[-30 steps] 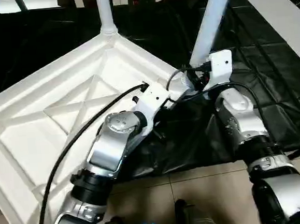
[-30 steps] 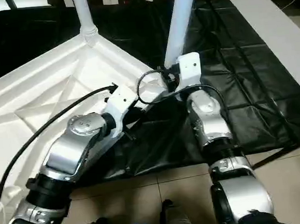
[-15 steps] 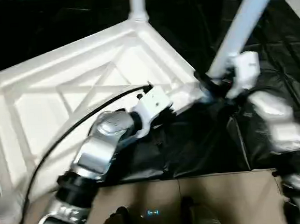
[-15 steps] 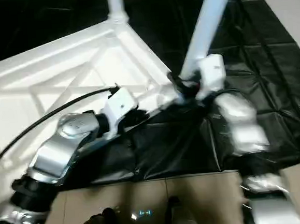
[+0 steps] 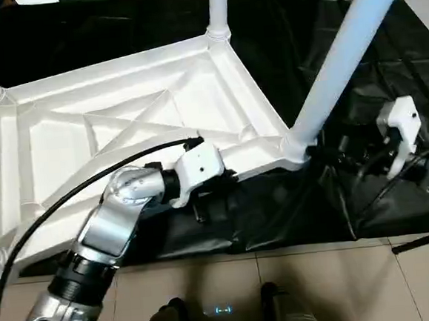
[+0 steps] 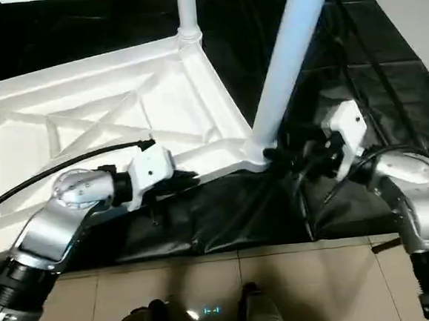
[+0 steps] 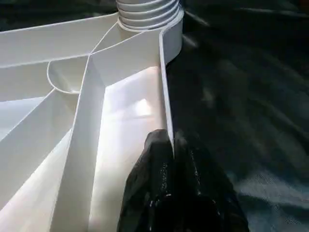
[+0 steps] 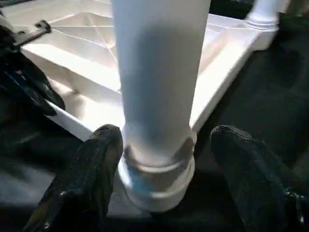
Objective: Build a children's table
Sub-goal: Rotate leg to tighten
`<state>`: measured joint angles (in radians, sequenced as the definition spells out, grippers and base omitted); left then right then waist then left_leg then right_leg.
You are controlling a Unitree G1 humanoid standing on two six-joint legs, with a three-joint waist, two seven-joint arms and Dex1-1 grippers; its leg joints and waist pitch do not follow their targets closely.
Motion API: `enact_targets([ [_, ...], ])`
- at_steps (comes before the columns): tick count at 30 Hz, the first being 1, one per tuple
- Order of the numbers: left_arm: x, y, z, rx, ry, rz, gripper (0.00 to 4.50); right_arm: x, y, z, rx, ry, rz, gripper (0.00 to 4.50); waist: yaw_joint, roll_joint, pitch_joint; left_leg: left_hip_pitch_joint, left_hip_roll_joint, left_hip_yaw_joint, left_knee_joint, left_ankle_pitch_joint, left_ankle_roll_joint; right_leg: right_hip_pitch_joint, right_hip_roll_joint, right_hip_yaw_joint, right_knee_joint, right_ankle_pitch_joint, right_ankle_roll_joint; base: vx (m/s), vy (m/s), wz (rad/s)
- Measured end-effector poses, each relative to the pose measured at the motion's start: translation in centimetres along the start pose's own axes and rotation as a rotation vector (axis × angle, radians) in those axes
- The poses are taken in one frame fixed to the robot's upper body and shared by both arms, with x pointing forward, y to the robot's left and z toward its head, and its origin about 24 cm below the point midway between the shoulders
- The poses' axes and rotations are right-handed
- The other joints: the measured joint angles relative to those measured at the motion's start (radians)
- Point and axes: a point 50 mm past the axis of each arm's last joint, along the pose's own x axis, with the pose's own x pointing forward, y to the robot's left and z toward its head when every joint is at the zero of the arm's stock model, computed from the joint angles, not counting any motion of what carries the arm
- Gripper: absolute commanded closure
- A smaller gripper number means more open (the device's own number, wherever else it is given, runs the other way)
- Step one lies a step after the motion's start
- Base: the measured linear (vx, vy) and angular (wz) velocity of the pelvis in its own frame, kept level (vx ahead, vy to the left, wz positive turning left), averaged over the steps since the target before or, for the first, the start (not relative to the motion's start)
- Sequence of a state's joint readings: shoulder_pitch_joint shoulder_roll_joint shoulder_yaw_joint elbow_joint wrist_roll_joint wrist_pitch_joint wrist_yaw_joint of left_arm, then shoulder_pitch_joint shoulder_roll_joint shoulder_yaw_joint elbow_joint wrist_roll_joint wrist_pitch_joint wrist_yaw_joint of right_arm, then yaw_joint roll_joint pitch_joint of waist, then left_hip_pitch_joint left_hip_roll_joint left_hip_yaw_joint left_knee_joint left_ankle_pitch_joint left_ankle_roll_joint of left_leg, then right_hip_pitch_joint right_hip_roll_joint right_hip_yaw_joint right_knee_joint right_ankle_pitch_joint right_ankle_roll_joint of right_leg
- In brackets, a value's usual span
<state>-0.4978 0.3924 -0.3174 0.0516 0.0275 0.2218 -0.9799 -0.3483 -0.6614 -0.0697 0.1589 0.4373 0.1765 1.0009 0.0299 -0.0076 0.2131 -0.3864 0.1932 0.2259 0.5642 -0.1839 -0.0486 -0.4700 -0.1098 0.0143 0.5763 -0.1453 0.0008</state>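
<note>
While the left gripper (image 7: pixel 173 145) pinches the upturned tabletop's (image 5: pixel 122 116) rim and the right gripper (image 8: pixel 166 159) gapes around the near-corner leg (image 5: pixel 340 54), that half-seated leg could topple.

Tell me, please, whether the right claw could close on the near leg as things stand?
Probably yes: the right claw is open, one finger either side of the near leg just above its corner socket, with nothing between them.

R end effector (image 8: pixel 161 186) open w/ fingers (image 8: pixel 87 179) flanking leg (image 8: pixel 159 87).
</note>
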Motion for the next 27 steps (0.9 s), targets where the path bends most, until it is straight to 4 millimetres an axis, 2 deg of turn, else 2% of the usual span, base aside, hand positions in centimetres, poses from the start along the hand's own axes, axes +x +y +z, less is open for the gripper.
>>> enact_targets([
  [6, -0.2, -0.4, -0.1, 0.003, -0.007, -0.041, 4.5, 1.7, 0.2, -0.2, -0.01, -0.026, 0.072, 1.23, 0.002, 0.001, -0.001, -0.001, -0.001, 0.001, 0.003, 0.0, 0.0, 0.0, -0.001, 0.0, 0.001, 0.0, 0.0, 0.0, 0.0, 0.0],
  [10, -0.1, -0.5, -0.1, 0.011, -0.01, -0.05, 4.5, 2.1, 0.1, 0.2, -0.02, -0.038, 0.093, 1.23, 0.004, 0.001, -0.001, -0.001, -0.001, 0.001, 0.003, 0.0, 0.0, 0.0, -0.002, 0.0, 0.001, 0.0, 0.0, 0.0, 0.0, 0.0],
  [22, -0.1, -0.5, -0.1, 0.009, -0.01, -0.049, 4.5, 2.1, 0.1, 0.0, -0.014, -0.045, 0.135, 2.17, 0.004, 0.002, -0.002, -0.001, -0.001, 0.001, 0.006, 0.0, 0.0, 0.001, -0.002, 0.0, 0.004, 0.0, -0.001, 0.0, 0.0, 0.0],
  [23, -0.1, -0.5, -0.1, 0.01, -0.01, -0.049, 4.5, 2.1, 0.1, 0.0, -0.014, -0.045, 0.137, 2.36, 0.004, 0.002, -0.002, -0.001, -0.001, 0.001, 0.007, 0.0, 0.0, 0.001, -0.002, 0.0, 0.004, 0.0, -0.001, 0.0, 0.0, 0.0],
  [27, 0.0, -0.5, -0.1, 0.01, -0.01, -0.049, 4.5, 2.1, 0.1, -0.1, -0.019, -0.047, 0.138, 2.53, 0.004, 0.002, -0.002, -0.001, -0.001, 0.001, 0.008, 0.0, 0.001, 0.001, -0.002, 0.0, 0.006, 0.0, -0.001, 0.0, 0.0, 0.0],
])
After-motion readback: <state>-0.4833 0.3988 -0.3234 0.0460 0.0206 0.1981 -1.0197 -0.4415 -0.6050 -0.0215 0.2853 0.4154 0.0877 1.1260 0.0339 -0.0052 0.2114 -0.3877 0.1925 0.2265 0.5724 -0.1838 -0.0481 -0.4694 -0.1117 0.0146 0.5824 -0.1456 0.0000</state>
